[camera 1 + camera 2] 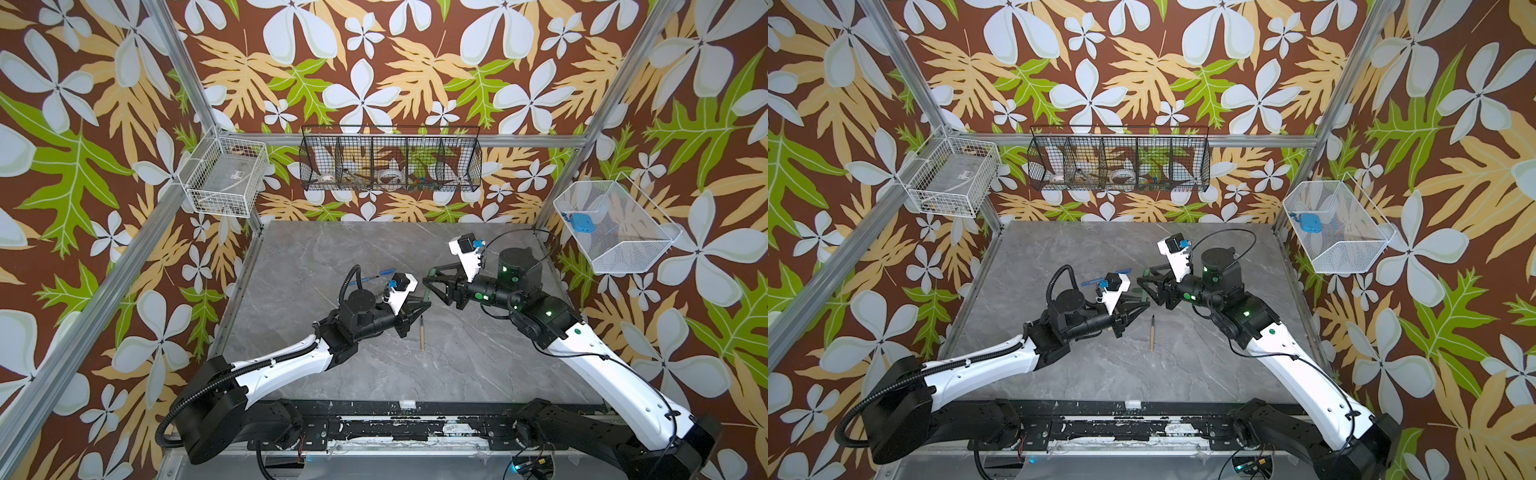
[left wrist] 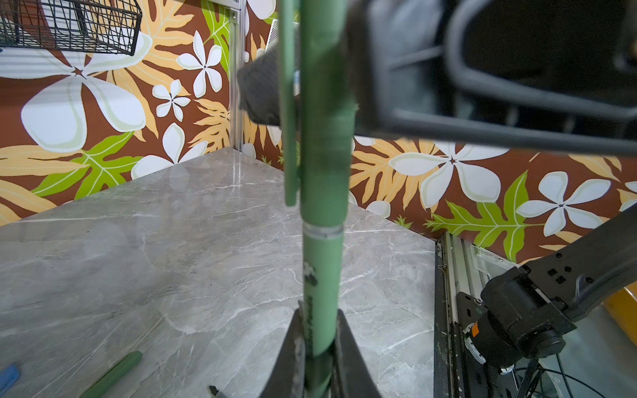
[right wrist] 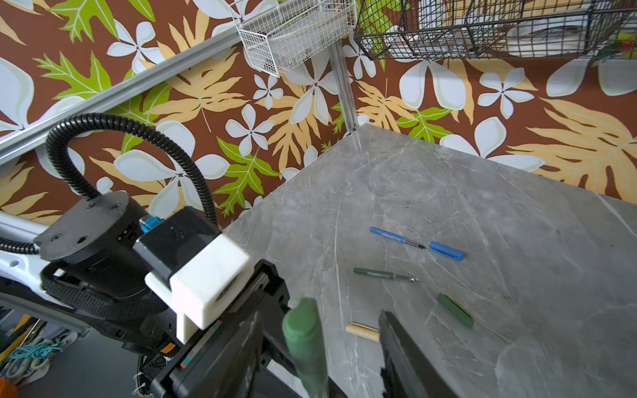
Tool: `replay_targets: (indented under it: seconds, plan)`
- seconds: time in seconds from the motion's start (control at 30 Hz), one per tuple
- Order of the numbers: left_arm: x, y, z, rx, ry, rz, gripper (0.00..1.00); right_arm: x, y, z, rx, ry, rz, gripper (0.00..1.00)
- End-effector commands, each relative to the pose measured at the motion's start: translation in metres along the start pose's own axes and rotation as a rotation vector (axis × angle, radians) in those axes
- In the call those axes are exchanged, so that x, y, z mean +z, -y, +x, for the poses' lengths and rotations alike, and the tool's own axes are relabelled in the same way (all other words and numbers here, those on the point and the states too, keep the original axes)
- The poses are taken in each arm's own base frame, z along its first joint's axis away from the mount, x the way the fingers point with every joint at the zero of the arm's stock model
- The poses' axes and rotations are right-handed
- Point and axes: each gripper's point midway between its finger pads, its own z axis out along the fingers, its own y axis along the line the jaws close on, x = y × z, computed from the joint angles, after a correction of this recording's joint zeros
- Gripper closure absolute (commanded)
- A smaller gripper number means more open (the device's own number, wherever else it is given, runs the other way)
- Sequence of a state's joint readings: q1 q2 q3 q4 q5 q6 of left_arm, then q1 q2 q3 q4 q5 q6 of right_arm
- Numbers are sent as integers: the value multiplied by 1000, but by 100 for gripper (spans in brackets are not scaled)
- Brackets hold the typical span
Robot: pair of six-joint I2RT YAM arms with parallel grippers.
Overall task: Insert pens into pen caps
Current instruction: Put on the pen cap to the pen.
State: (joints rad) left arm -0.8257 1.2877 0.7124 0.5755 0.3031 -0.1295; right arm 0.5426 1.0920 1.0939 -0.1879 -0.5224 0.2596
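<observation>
My left gripper (image 2: 319,330) is shut on a green pen (image 2: 322,275), held above the table at mid-height. A green pen cap (image 2: 325,138) sits over the pen's far end. In the right wrist view that cap (image 3: 303,330) stands between the fingers of my right gripper (image 3: 320,315), which is open with a gap on each side. On the table behind lie a blue pen (image 3: 396,238) and blue cap (image 3: 447,250), a second green pen (image 3: 382,275) and green cap (image 3: 455,310), and a tan cap (image 3: 362,331). A tan pen (image 1: 422,334) lies nearer the front.
The two grippers meet tip to tip over the middle of the grey table (image 1: 478,365). A black wire basket (image 1: 390,160) hangs on the back wall, and white wire baskets hang at the left (image 1: 226,176) and right (image 1: 615,226).
</observation>
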Motion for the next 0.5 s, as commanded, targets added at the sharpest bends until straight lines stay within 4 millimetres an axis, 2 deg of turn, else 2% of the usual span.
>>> replay_targets:
  seconds: [0.0, 0.17, 0.37, 0.47]
  plan:
    - [-1, 2, -7, 9, 29, 8, 100, -2, -6, -15, -13, 55, -25, 46]
    - [-1, 2, -4, 6, 27, 8, 100, -2, -6, -16, -14, 55, -20, 48]
    - [-1, 1, -7, 13, 36, 0, 100, 2, -3, -7, 3, 30, -23, 54]
    - [-1, 0, -8, 18, 40, -6, 100, 4, -2, -3, 11, 21, -30, 60]
